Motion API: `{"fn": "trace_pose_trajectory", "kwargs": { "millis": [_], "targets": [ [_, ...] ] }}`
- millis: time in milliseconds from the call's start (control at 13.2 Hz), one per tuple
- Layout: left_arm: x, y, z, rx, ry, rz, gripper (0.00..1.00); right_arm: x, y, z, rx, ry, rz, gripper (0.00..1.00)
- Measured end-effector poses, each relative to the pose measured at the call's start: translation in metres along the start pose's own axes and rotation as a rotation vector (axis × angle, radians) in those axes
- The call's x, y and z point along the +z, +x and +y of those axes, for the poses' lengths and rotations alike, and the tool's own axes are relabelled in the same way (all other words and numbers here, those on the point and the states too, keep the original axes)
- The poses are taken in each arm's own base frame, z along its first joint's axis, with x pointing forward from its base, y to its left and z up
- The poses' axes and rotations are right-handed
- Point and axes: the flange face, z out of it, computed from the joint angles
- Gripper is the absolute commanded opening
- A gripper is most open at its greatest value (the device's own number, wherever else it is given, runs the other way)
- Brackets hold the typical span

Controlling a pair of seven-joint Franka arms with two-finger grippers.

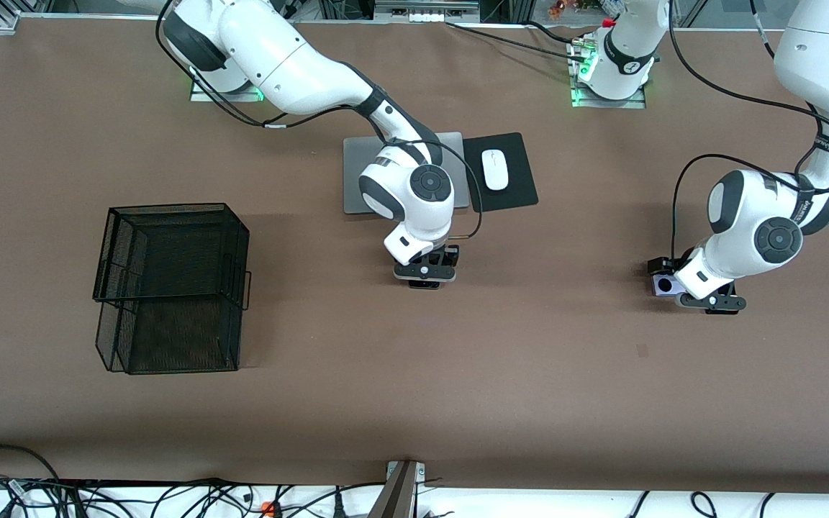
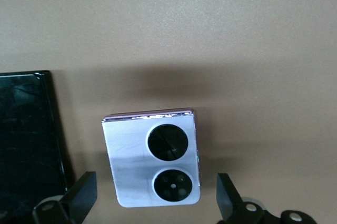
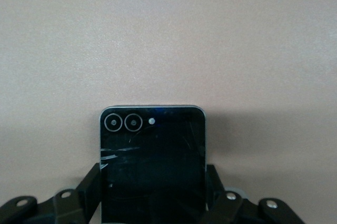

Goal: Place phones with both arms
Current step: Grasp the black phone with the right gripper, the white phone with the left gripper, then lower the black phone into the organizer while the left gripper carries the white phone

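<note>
A small squarish black phone (image 3: 152,150) with two ringed lenses lies on the brown table near its middle. My right gripper (image 3: 152,182) is shut on it, with both fingers (image 3: 92,182) pressed against its sides; in the front view that gripper (image 1: 425,277) hides most of the phone. Toward the left arm's end, a lavender-white phone (image 2: 152,163) with two black circles lies between the spread fingers (image 2: 84,192) of my open left gripper (image 2: 155,195), with a gap on each side. In the front view the same phone (image 1: 664,285) peeks out beside the left gripper (image 1: 709,302). A long black slab phone (image 2: 29,140) lies beside it.
A black wire basket (image 1: 170,288) stands toward the right arm's end of the table. A grey laptop (image 1: 364,180) lies under the right arm, with a white mouse (image 1: 495,169) on a black pad (image 1: 512,191) beside it. Cables run along the table's near edge.
</note>
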Motion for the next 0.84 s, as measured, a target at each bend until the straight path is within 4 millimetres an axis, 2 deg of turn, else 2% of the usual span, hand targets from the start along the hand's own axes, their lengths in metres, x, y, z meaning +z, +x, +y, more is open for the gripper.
{"fn": "trace_pose_trajectory", "kwargs": {
  "millis": [152,304,532,608,760,836],
  "targets": [
    [0.005,0.001,0.001,0.002,-0.006,0.013,1.00,0.000,0.001,0.000,0.000,-0.001,0.000,0.04],
    [0.014,0.002,-0.001,-0.004,-0.016,0.026,1.00,-0.003,0.004,0.002,0.003,-0.010,-0.003,0.02],
    [0.034,0.003,-0.017,-0.036,-0.041,0.058,1.00,-0.026,0.012,0.003,0.006,-0.044,-0.011,0.01],
    [0.038,0.003,-0.021,-0.044,-0.046,0.062,1.00,-0.042,0.014,0.003,0.008,-0.052,-0.015,0.01],
    [0.040,0.003,-0.023,-0.049,-0.049,0.063,1.00,-0.093,0.023,0.006,-0.001,-0.048,-0.038,0.01],
    [0.040,0.003,-0.023,-0.048,-0.049,0.063,0.80,-0.126,0.032,0.015,-0.019,-0.044,-0.055,0.01]
  ]
}}
